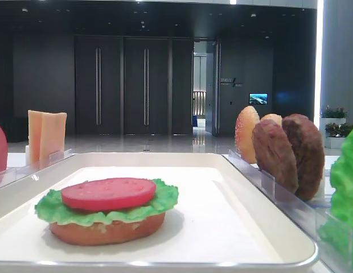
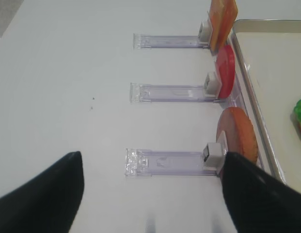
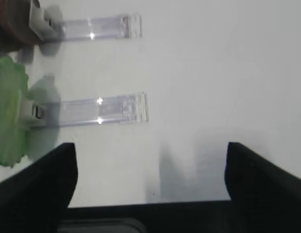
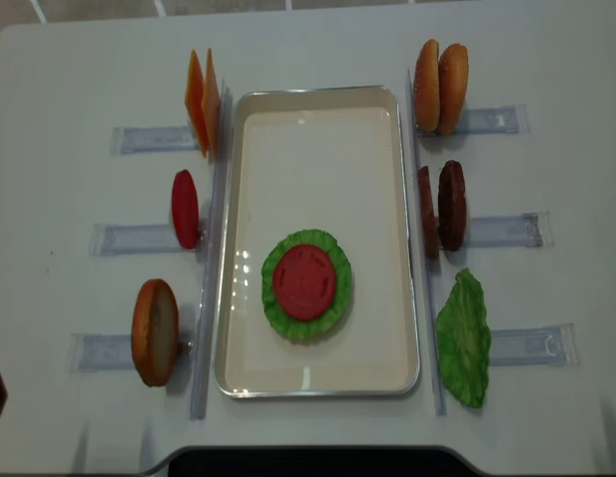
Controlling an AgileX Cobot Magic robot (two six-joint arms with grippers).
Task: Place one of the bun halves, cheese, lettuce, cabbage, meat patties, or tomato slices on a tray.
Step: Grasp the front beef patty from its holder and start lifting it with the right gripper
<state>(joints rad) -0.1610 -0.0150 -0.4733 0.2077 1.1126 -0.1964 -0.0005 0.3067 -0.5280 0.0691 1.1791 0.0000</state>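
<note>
Right gripper (image 3: 150, 170) jaws wide, empty, above bare table; left gripper (image 2: 150, 194) also wide. Risk: reaching meat patties (image 4: 442, 206) knocks neighbouring lettuce (image 4: 463, 338) from rack.

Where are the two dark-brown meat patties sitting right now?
In the overhead view, the two dark-brown meat patties stand on edge just right of the white rectangular tray, between the seeded golden bun halves and the green ruffled lettuce.

Bottom bun half (image 1: 107, 228) on tray (image 1: 182, 162) mostly buried under lettuce (image 1: 159, 199) and tomato slice (image 1: 109, 193). Beside the tray, second lettuce (image 1: 344, 187) cut by frame edge (likewise in the right wrist view). Gripper jaws only partly in view.
</note>
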